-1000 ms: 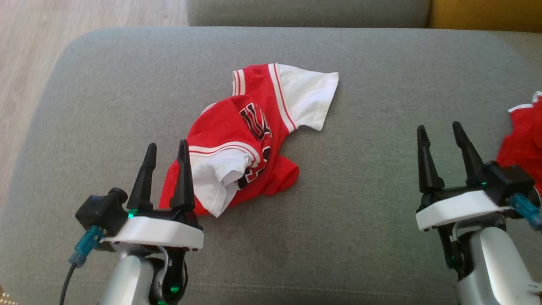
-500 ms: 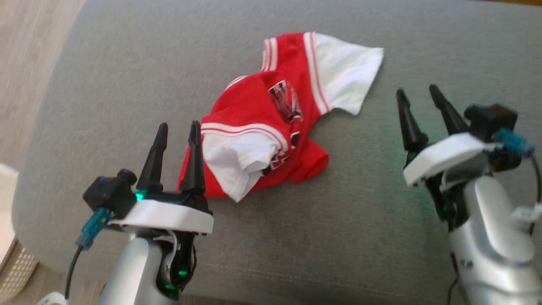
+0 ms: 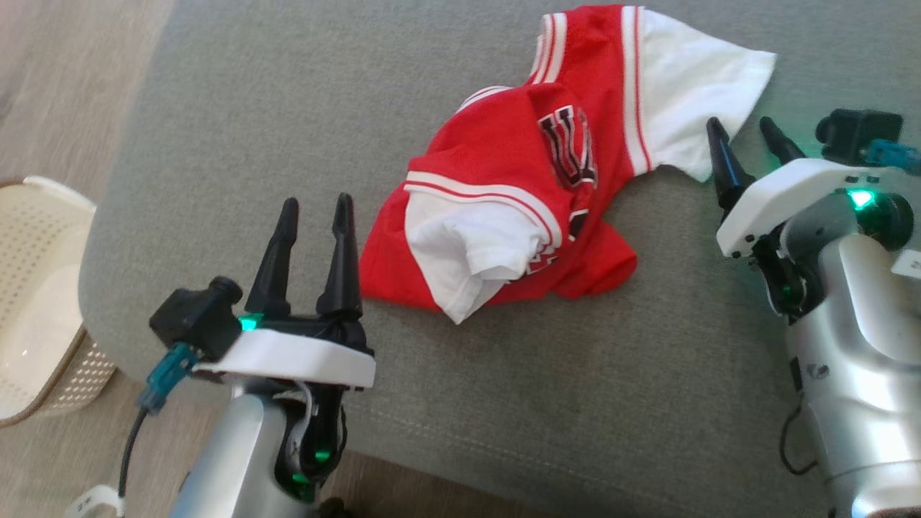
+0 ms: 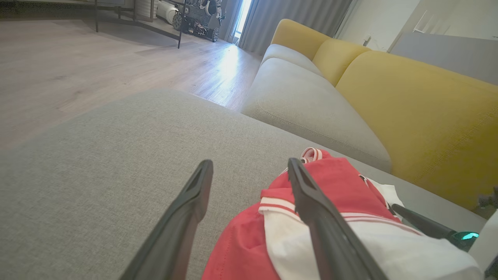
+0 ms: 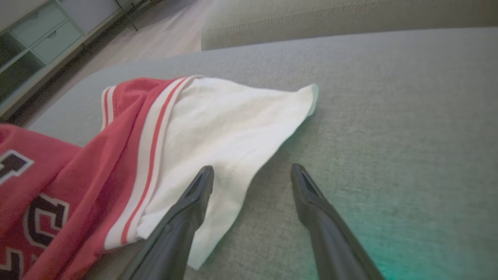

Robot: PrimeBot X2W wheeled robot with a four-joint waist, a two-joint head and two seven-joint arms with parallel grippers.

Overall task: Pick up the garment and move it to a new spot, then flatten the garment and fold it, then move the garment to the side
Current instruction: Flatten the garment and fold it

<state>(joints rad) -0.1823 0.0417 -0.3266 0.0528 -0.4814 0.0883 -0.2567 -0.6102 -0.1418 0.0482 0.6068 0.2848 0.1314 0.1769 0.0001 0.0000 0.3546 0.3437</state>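
1. The garment (image 3: pixel 532 208) is a red jersey w/ white sleeves, red-white striped trim and dark lettering. It lies crumpled on the grey cushion (image 3: pixel 504 403), toward the far right part of the head view.
2. The far sleeve (image 3: pixel 691 79) is spread flat on the cushion. The near sleeve (image 3: pixel 468 244) is folded over the red body, cuff toward the robot.
3. L gripper (image 3: pixel 316 200): fingers spread, nothing between them. It sits just beside the garment's near-left edge. In the left wrist view one finger overlaps the near sleeve; contact cannot be determined.
4. R gripper (image 3: pixel 740 122): fingers spread, nothing pinched. It is at the far sleeve's near edge, w/ one finger over white fabric and the other over bare cushion. Contact cannot be determined.
5. A cream perforated basket (image 3: pixel 43 216) stands on the wood floor (image 3: pixel 72 72), left of the cushion.
6. A yellow sofa back (image 4: pixel 428 116) rises beyond the cushion.
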